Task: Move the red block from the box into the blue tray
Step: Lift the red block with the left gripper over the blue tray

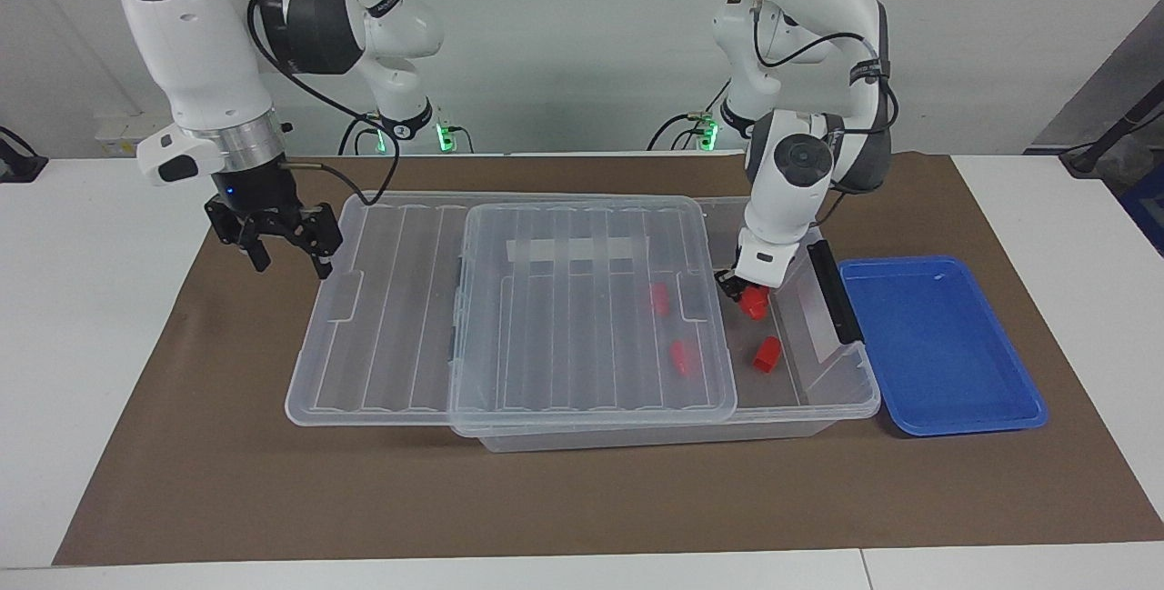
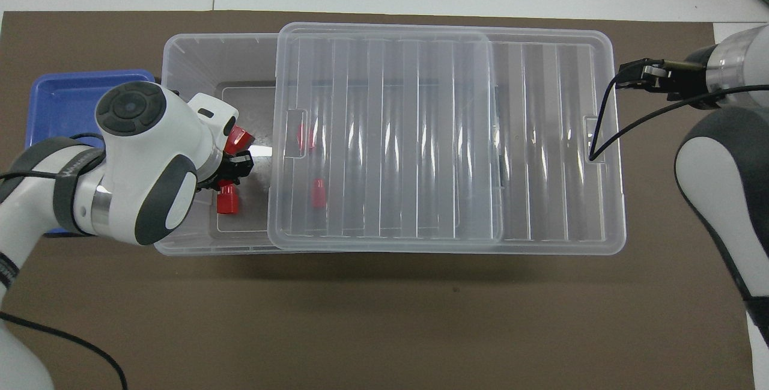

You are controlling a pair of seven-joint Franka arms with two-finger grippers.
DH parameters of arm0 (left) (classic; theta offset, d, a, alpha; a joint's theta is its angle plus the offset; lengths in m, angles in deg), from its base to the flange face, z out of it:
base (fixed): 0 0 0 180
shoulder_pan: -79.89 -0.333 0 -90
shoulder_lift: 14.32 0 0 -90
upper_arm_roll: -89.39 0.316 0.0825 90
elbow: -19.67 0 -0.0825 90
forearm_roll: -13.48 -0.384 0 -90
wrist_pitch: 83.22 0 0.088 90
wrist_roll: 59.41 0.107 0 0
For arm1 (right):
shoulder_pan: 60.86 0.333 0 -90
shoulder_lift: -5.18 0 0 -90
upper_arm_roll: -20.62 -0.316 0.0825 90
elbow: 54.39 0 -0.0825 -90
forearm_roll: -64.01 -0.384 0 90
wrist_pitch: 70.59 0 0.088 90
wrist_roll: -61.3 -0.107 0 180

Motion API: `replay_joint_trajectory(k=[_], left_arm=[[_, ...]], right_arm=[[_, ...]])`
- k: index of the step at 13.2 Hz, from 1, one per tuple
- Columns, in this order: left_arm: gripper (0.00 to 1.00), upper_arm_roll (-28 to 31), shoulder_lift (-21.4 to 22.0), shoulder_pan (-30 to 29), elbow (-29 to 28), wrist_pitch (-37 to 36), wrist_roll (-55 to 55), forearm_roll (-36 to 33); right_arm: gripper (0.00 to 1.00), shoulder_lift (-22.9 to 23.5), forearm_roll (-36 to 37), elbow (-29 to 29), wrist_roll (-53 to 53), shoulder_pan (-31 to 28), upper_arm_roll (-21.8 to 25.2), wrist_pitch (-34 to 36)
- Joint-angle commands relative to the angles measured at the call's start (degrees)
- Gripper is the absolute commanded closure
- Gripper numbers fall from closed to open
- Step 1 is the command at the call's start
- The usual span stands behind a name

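The clear box [image 1: 823, 408] lies on the brown mat with its ribbed lid [image 1: 582, 299] slid toward the right arm's end, so the end by the blue tray [image 1: 941, 345] is uncovered. My left gripper [image 1: 741, 290] reaches down into that uncovered end, right at a red block [image 1: 753, 302], which also shows in the overhead view [image 2: 227, 199]. A second red block [image 1: 767, 354] lies loose beside it, farther from the robots. Two more [image 1: 659, 297] [image 1: 682, 358] show through the lid. My right gripper [image 1: 286, 245] is open and empty, raised by the lid's end.
The blue tray [image 2: 66, 101] sits beside the box's black end latch [image 1: 835, 290] at the left arm's end and holds nothing. A white tape strip [image 1: 568, 249] shows through the lid. The brown mat [image 1: 582, 499] spreads around the box.
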Motion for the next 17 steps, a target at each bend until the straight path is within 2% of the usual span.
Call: replay_joint_trajectory(k=[1, 3, 4, 5, 8, 10, 13, 17], left_arm=[[1.0, 0.06, 2.14, -1.28, 4.49, -9.02, 3.25, 0.6], [1.0, 0.06, 2.68, -4.34, 9.92, -16.57, 5.61, 0.69], [1.0, 0.24, 2.68, -5.4, 13.17, -20.35, 7.2, 0.78], [1.0, 0.24, 2.68, -7.33, 15.64, -23.26, 9.04, 1.21], [1.0, 0.33, 4.08, -16.8, 17.16, -25.49, 24.37, 1.92], [1.0, 0.24, 4.26, -22.35, 14.81, -20.16, 33.1, 1.92], [1.0, 0.41, 4.44, -24.04, 7.35, -7.16, 36.56, 1.57], [1.0, 0.5, 2.07, -27.12, 0.13, 7.88, 43.07, 1.39]], right_arm=[[0.23, 1.82, -0.79, 0.26, -0.39, -0.93, -0.29, -3.93], [0.36, 3.49, -0.45, 0.17, -0.31, -1.72, -0.29, -6.74], [0.49, 4.71, -0.18, 0.26, -0.05, -2.07, -0.29, -8.15], [0.71, 5.6, -0.09, 0.26, 1.78, -3.12, -0.29, -8.51], [1.0, 8.15, 0.0, 0.43, 5.05, -4.7, -0.29, -12.98], [1.0, 8.85, 0.0, 0.52, 4.62, -4.71, -0.29, -14.57], [1.0, 9.73, 0.0, 0.7, 4.44, -4.36, -0.29, -15.28], [1.0, 10.62, -0.09, 0.7, 5.14, -2.96, -0.55, -16.51]])
